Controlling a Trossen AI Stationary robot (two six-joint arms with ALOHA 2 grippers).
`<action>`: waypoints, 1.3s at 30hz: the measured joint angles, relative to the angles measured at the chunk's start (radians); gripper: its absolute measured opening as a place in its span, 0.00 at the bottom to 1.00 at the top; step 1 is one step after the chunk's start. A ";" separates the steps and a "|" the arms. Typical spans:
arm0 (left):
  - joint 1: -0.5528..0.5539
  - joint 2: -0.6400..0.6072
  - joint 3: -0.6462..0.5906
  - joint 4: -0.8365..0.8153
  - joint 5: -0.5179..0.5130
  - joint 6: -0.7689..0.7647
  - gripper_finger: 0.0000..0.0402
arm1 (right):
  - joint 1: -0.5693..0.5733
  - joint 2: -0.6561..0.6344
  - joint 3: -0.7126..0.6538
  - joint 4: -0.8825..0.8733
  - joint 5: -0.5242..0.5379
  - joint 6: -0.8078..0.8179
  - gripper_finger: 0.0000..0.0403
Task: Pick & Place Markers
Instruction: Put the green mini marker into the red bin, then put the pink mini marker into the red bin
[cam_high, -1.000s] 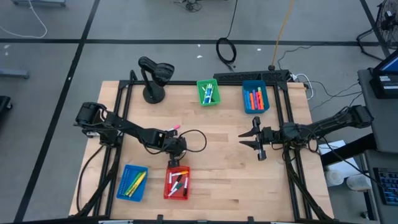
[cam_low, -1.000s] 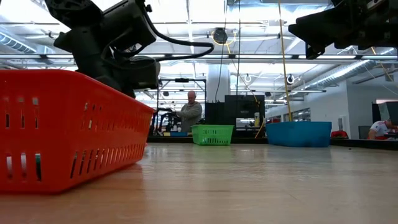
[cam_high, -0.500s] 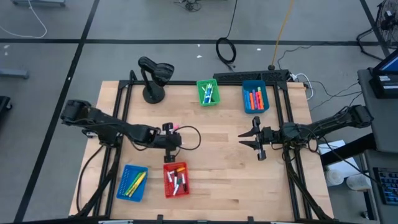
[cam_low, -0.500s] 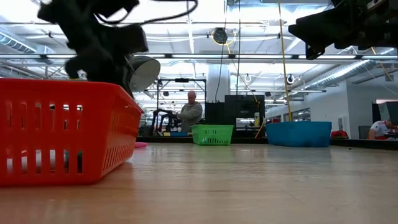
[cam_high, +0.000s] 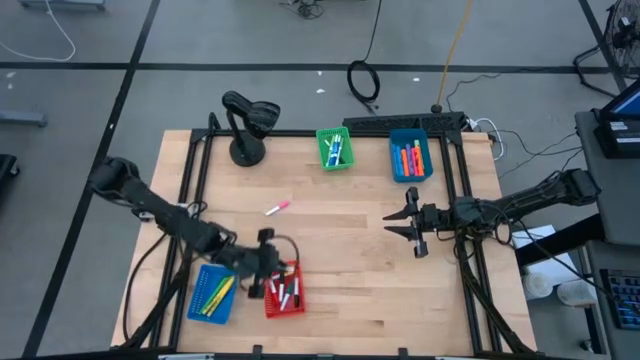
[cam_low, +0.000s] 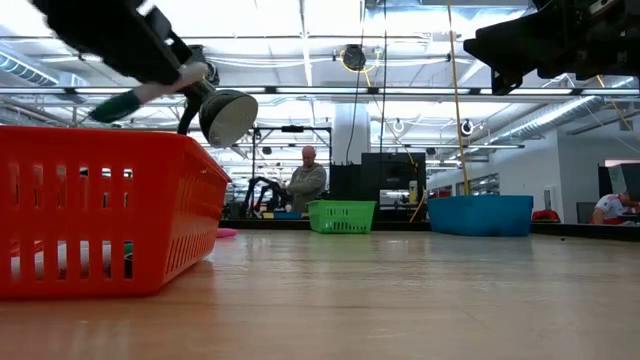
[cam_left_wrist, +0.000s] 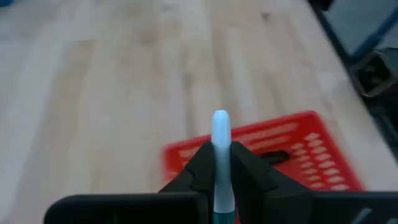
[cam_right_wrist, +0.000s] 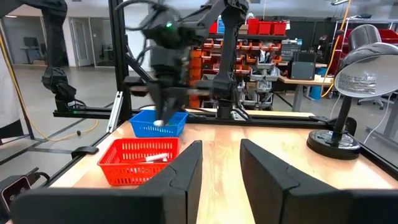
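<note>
My wrist view and the low view show it: my left gripper (cam_left_wrist: 219, 163) pinches a white, teal-ended marker (cam_left_wrist: 220, 140), above the red basket (cam_high: 284, 292). My right gripper (cam_high: 408, 227) waits right, fingers apart.

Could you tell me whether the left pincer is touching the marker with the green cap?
Touching. The left wrist view shows the left pincer shut on the marker, a finger pressed against each side of its white body.

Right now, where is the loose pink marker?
In the high view the pink marker lies alone on bare table, left of centre, between the desk lamp and the red basket.
</note>
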 joint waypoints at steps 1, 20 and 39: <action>-0.024 0.012 0.000 0.020 -0.003 -0.002 0.08 | 0.000 0.000 0.000 0.001 0.000 0.000 0.24; -0.054 0.102 0.000 0.170 -0.001 -0.119 0.27 | 0.000 0.000 0.000 0.008 0.000 0.001 0.24; 0.210 -0.034 0.002 -0.270 -0.148 -0.149 0.48 | 0.000 0.000 0.000 0.007 0.000 0.001 0.24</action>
